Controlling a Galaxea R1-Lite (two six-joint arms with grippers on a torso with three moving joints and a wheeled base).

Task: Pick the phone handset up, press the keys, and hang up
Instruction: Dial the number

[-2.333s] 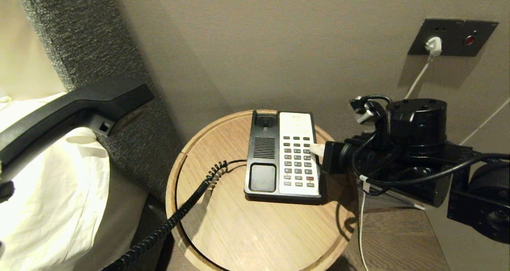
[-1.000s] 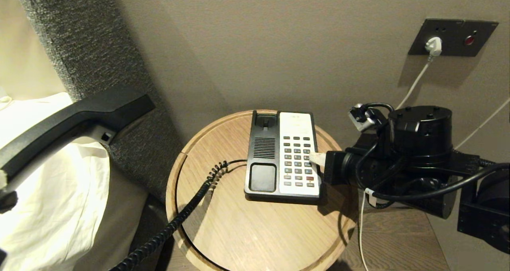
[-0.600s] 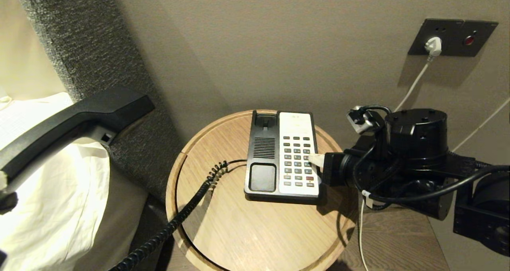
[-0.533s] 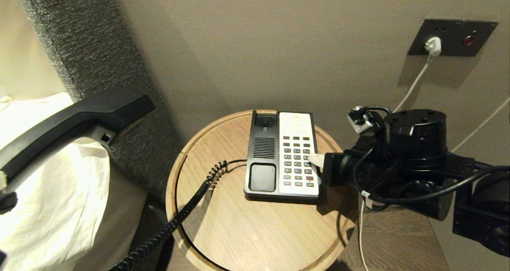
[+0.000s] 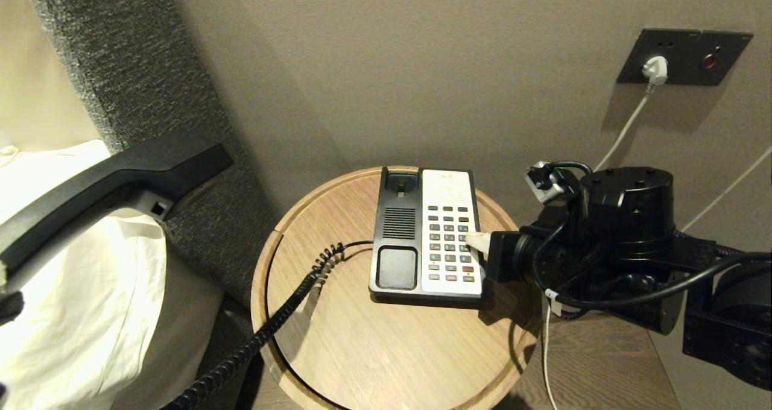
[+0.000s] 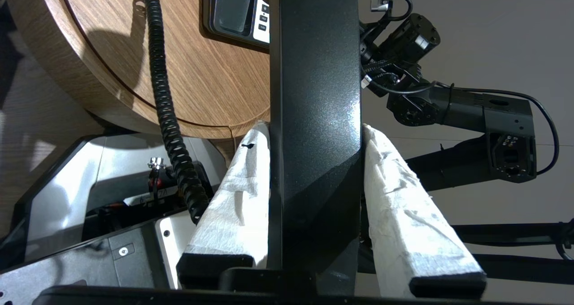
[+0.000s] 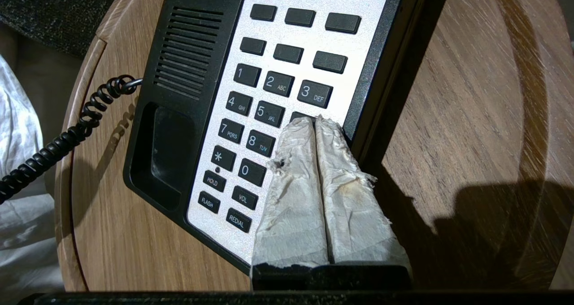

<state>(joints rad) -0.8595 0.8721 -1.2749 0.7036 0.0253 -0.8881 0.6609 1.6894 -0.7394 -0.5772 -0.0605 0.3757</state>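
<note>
Beside the bed: a round wooden table (image 5: 392,356) stood against the wall, with the rest ordered here from big to small.
Pillow: white bedding (image 5: 78,313) lay at the robot's left, under the raised receiver.
Phone base (image 5: 428,238): it sat flat on the table, black cradle side empty, white keypad side toward the right arm.
Phone handset (image 5: 114,178): it was off the base, held up over the bedding, well apart from the table.
Coiled cord (image 5: 283,313): it trailed from the base across the tabletop and off its edge.
Left gripper (image 6: 316,139): its padded fingers (image 6: 403,197) pinched the handset's slim middle from both sides.
Right gripper (image 7: 316,122): fingers pressed together (wrapped in white padding), tips on the keypad's right column just below the 3 key (image 7: 315,93).
</note>
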